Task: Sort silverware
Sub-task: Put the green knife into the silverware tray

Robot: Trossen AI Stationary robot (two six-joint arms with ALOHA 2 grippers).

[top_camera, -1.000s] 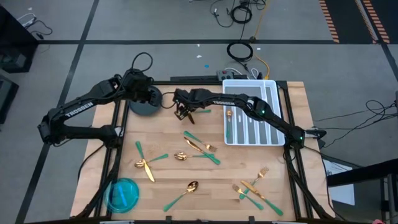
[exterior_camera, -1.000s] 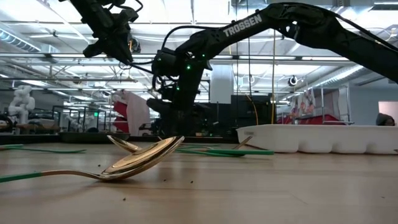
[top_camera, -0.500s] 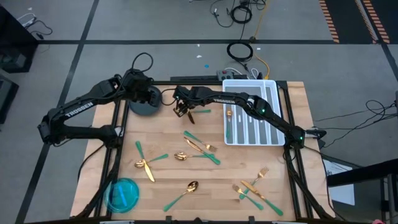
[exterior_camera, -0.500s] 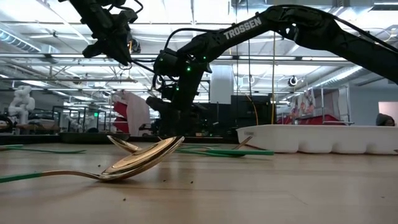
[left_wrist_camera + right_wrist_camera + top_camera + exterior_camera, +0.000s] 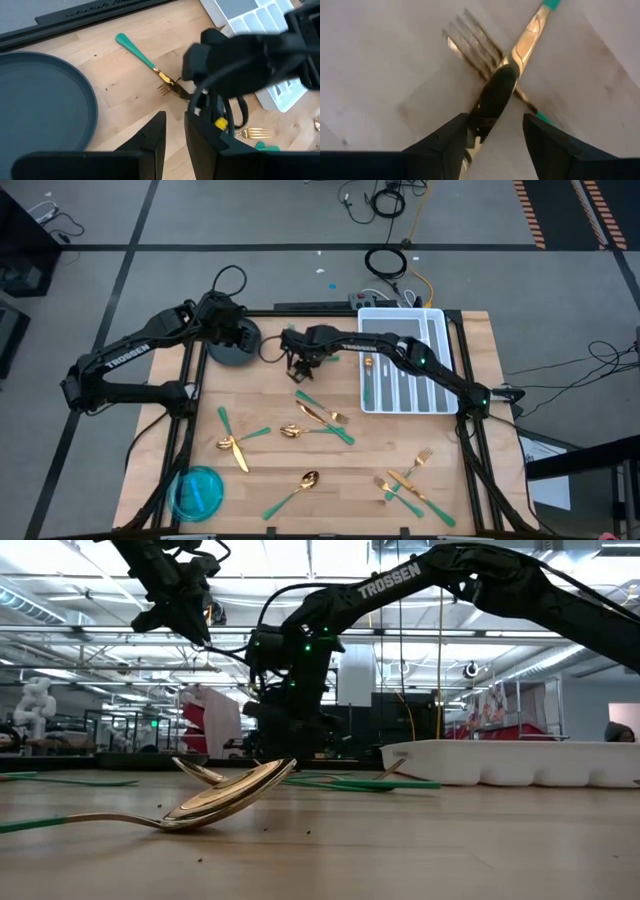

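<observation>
Silverware with gold heads and green handles lies scattered on the wooden table (image 5: 260,395). At the far left-centre a gold knife head (image 5: 492,97) lies crossed over a fork (image 5: 470,42). My right gripper (image 5: 495,142) points steeply down over this pair, open, one finger on each side of the knife head. My left gripper (image 5: 175,137) hangs above the dark plate (image 5: 40,105), its fingers a narrow gap apart with nothing between them. That fork (image 5: 150,65) shows in the left wrist view beside my right gripper (image 5: 220,107). My right gripper comes from above with its fingers astride the knife's gold head (image 5: 485,117), which lies flat across the fork on the table. Whether a finger (image 5: 452,142) touches the head, I cannot tell.
The white divided tray (image 5: 432,360) stands at the far right with one piece showing in it. More silverware lies mid-table (image 5: 322,412), near left (image 5: 235,445) and near right (image 5: 405,480). A blue round dish (image 5: 197,492) sits at the near left corner. A spoon (image 5: 220,802) lies close in the low view.
My right gripper has tipped more steeply down over the crossed knife and fork, its fingertips swinging slightly toward the table's near edge. The silverware has stayed where it was.
</observation>
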